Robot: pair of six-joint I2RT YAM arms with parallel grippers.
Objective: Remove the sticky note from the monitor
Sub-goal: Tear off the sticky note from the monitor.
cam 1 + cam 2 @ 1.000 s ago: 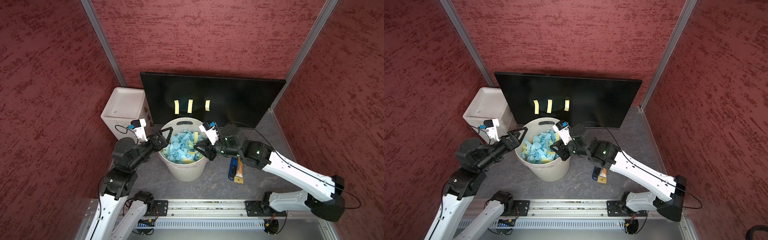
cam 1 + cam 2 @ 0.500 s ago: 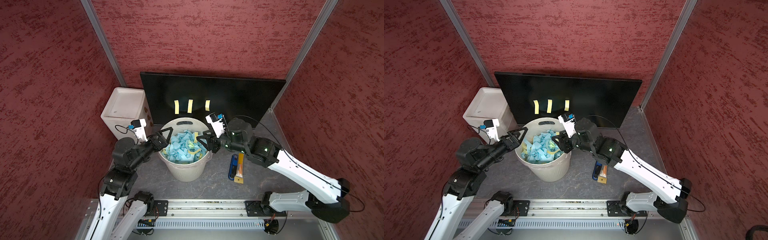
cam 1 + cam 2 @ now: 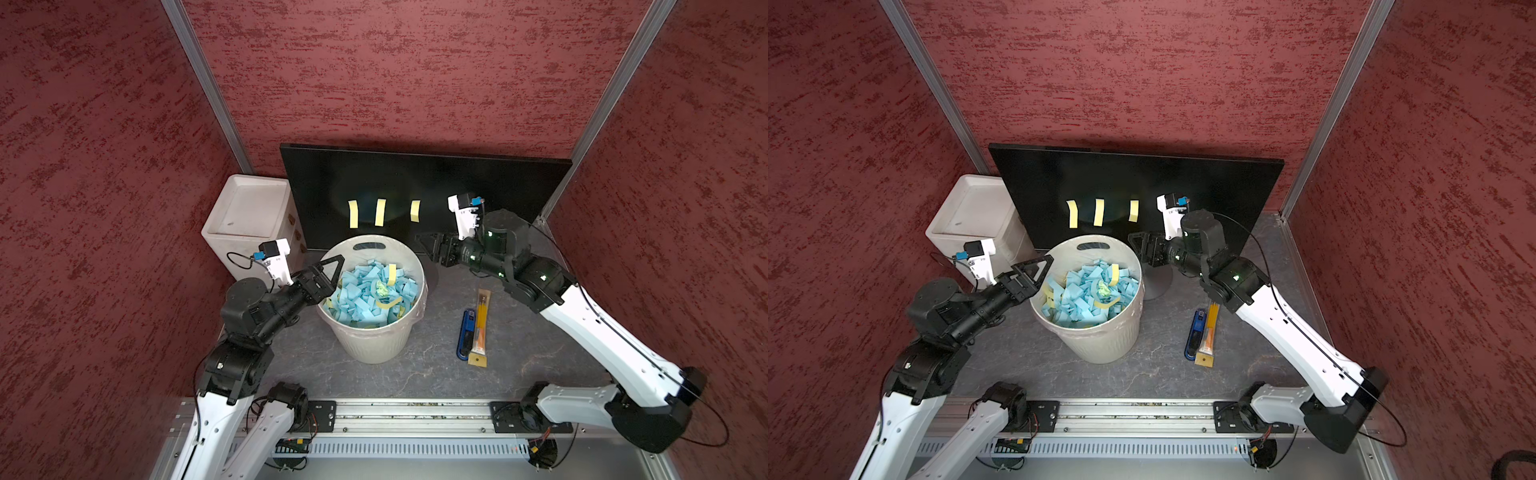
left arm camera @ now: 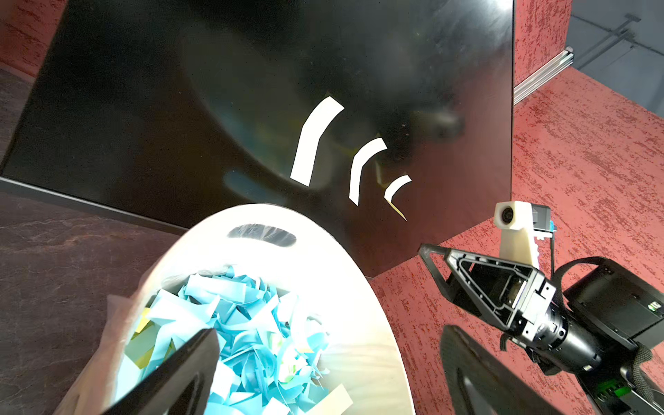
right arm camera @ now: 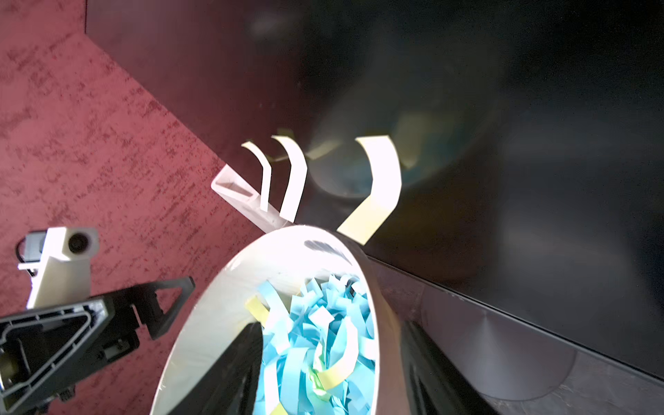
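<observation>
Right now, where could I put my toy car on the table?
Best spot: the bare grey table between the wastebasket and the front rail. There is also a strip between wastebasket and pencil pack. Crowded: the rim, where the left gripper and right gripper hover, and behind it by the monitor.

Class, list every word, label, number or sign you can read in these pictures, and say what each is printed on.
No text can be read anywhere in these views.
The three sticky notes on the monitor: blank.
The orange packet on the table: any print is too small to read.
</observation>
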